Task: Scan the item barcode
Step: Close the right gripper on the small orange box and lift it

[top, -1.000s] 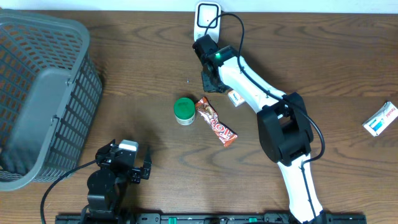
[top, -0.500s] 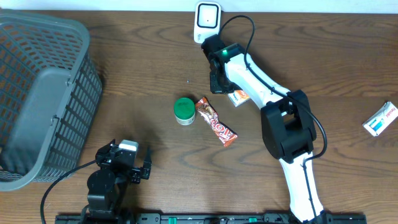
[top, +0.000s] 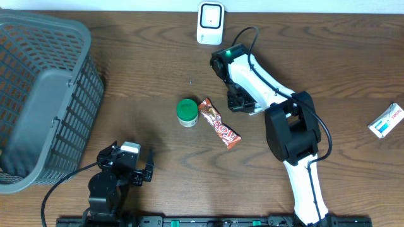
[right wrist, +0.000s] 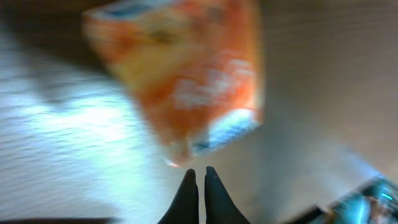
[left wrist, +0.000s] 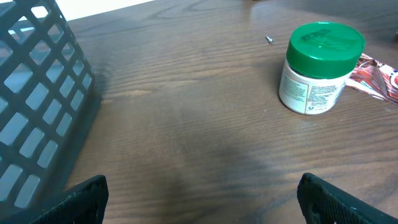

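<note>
Right claw (right wrist: pixel 199 183) is pinching its two dark fingers (right wrist: pixel 188 194) tight together with nothing between them, and it is hanging tips-down over the wooden table (top: pixel 145 63). Just beyond the tips, in the blurred wrist view, the orange packet (right wrist: pixel 180 81) is lying flat on the wood, not gripped; whether the fingers are touching its edge I cannot tell. From overhead the claw's dark body is covering most of that packet, which is sitting a little right of the table's middle. Left of it and slightly nearer, the brown candy bar (top: pixel 219 131) is lying at a slant. Just left of the bar's far end, the white jar (top: pixel 186 111) is standing upright with its green lid closing it, so its contents are hidden. At the far edge the white scanner (top: pixel 209 15) is sitting well apart from the packet, with the right arm's cable looping beside it. Near the right edge a blue and white box (top: pixel 386 121) is lying by itself. Left claw (left wrist: pixel 202 205) is holding its black fingers wide apart, gripping nothing, low over the wood at the near left, with the jar and one end of the candy bar showing beyond it. The grey plastic basket (top: pixel 44 94) is occupying the far left of the table, and inside it only its own lattice floor and walls are showing
</note>
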### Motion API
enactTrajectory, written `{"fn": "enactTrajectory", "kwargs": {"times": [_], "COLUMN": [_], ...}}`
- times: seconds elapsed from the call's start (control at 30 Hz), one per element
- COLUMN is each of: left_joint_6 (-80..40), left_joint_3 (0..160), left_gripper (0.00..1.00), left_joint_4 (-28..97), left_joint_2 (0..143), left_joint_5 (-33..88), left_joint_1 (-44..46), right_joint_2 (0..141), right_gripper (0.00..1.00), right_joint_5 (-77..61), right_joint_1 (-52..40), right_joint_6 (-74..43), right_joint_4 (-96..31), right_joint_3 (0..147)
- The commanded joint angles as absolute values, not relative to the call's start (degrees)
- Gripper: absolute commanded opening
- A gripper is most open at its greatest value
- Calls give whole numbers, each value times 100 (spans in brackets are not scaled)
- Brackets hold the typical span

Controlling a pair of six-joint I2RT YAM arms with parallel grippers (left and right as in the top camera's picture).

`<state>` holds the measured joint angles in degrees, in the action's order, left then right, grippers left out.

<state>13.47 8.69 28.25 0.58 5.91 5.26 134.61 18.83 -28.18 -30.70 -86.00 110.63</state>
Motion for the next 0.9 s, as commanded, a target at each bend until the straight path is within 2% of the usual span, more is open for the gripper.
{"fn": "enactTrajectory", "kwargs": {"times": [0.0, 0.17, 0.3, 0.43, 0.6, 0.87], "left_joint_6": [1297, 1297, 1297, 1297, 1297, 1297], "left_joint_3": [803, 803, 803, 803, 803, 803], "left_gripper": [98, 98, 98, 98, 98, 98], "left_joint_4": [2912, 2912, 2912, 2912, 2912, 2912], "left_joint_2": [23, 23, 23, 23, 23, 23], "left_joint_5": [644, 644, 644, 644, 646, 644], "left_joint_1": [506, 506, 506, 504, 506, 504], "right_joint_2": [13511, 13343, 13087, 13054, 13152, 13159], "right_gripper": [1, 1, 1, 1, 1, 1], "right_joint_5": [2757, 2475, 657, -814, -532, 805], "right_joint_1": [-2714, -2720, -2792, -2816, -2810, -2663], "right_joint_6": [-3350, -3315, -2547, -2458, -2613, -2871], "right_joint_4": [-8685, -8648, -8372, -7756, -7231, -7150], "right_joint_3": [11155, 11163, 11166, 11155, 10862, 10418]}}
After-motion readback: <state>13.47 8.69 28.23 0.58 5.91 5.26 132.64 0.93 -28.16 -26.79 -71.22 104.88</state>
